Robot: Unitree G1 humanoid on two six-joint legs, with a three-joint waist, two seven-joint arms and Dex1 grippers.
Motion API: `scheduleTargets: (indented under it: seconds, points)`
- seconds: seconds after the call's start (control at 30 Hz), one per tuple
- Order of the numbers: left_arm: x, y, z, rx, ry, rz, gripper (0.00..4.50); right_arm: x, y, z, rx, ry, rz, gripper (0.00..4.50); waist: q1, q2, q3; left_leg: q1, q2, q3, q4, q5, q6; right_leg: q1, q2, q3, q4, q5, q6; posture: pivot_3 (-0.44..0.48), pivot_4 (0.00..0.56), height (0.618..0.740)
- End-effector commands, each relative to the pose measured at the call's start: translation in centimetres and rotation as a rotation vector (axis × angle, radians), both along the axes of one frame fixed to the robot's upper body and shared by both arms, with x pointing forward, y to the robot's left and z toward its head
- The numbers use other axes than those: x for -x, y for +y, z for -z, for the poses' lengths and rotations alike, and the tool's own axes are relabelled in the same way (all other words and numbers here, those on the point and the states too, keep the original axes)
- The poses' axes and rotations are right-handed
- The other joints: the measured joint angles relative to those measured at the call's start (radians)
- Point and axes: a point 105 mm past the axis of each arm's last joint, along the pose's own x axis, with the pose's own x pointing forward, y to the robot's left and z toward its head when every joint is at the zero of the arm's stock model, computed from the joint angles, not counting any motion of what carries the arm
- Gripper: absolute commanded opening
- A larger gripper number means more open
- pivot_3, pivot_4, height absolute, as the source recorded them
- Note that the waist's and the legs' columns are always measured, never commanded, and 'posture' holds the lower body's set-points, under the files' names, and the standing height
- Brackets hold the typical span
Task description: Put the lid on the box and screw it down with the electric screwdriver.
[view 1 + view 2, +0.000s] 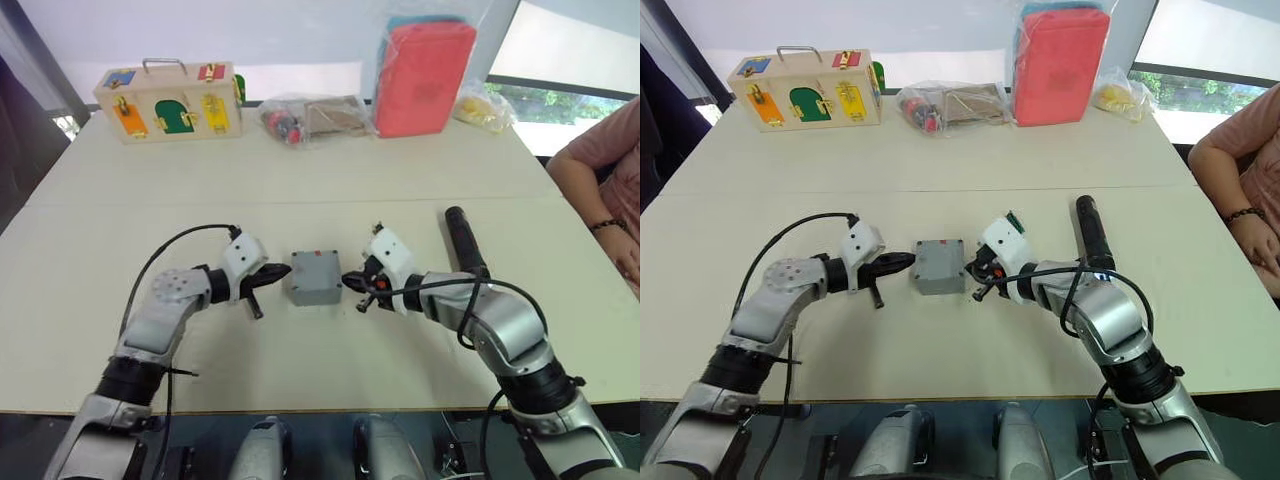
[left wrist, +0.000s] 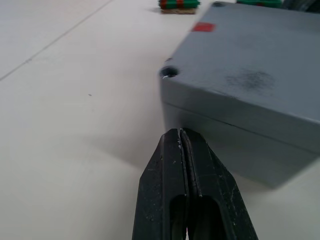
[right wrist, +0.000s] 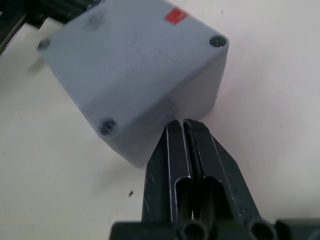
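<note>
With the lid (image 1: 313,267) seated on the box (image 1: 312,289) at centre frame, both our grippers (image 1: 272,273) (image 1: 349,281) pinched together empty, we judge fetching the screwdriver (image 1: 466,242) comes next.

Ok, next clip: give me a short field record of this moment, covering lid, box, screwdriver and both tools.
lid: seated on the box, seam visible along the side
box: on the table, between the two tools
electric screwdriver: lying on the table beyond the right arm, untouched
left tool: shut, tip at the box's side
right tool: shut, tip at the opposite side
screws: corner holes visible, screws cannot tell
</note>
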Motion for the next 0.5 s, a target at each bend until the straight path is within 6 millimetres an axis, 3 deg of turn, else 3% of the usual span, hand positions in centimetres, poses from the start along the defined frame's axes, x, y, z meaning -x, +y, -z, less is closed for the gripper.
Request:
scheduleTargets:
  seconds: [0.03,0.3,0.43,0.5]
  points:
    - [-0.8,-1.3,-1.1,0.017,-0.054,0.038,0.00,0.8,0.9,-0.7,-0.017,-0.031,-0.032,0.04,0.000,0.000,0.000,0.000,0.000,0.000,0.000,0.000,0.000,0.000,0.000,0.000,0.000,0.000,0.000,0.000,0.150,0.730]
    - [-3.1,-2.6,-1.1,0.032,-0.075,0.026,0.00,1.8,0.7,-0.9,-0.004,-0.019,-0.016,0.04,0.000,0.000,0.000,0.000,0.000,0.000,0.000,0.000,0.000,0.000,0.000,0.000,0.000,0.000,0.000,0.000,0.150,0.730]
    - [-3.7,-1.8,-1.1,0.007,-0.096,0.000,0.00,1.3,-0.6,-1.7,0.035,-0.053,0.009,0.04,-0.001,0.000,0.000,0.000,-0.001,0.000,0.000,0.000,0.000,0.000,0.000,0.000,0.000,0.000,0.000,0.000,0.150,0.730]
    - [-3.5,-0.5,-1.3,-0.006,-0.092,-0.021,0.00,0.3,-1.9,-2.7,0.056,-0.095,0.043,0.04,-0.003,0.000,0.000,0.000,-0.001,0.000,0.000,0.000,0.000,0.000,0.000,0.000,0.000,0.000,0.000,0.000,0.150,0.730]
